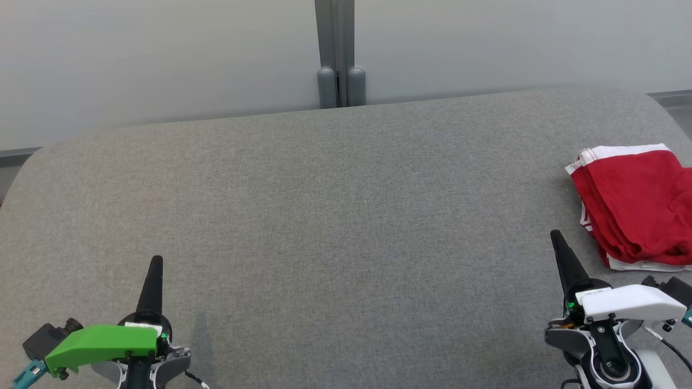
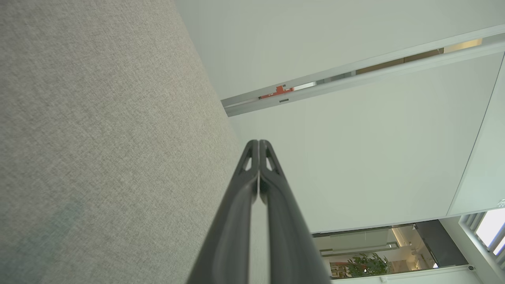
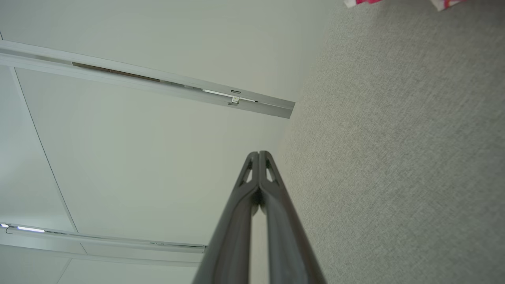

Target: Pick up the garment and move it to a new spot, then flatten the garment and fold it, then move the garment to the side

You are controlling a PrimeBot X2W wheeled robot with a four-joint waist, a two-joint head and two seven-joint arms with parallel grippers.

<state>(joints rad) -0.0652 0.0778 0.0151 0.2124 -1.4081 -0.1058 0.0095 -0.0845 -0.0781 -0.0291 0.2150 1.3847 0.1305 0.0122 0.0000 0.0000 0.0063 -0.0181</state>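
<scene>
Head view, garment: the red garment with white bands lies in a folded heap at the right edge of the frame, on the grey fabric surface; the frame edge cuts it off.
Head view, left gripper: the left gripper is at the lower left under a green cover, fingers pressed together into one dark point, holding nothing.
Head view, right gripper: the right gripper is at the lower right under a white cover, fingers together and empty, tip near the garment's lower left corner but apart from it.
Head view, backdrop: pale wall panels with a grey post at the upper middle.
Left wrist view, left gripper: fingers rise from the bottom middle, tips touching, nothing between them.
Left wrist view, surroundings: grey fabric surface on the left, pale wall on the right, a plant at the lower right.
Right wrist view, right gripper: fingers meet at the tips, empty.
Right wrist view, garment: red and white scraps at the upper right edge, on the grey surface.
</scene>
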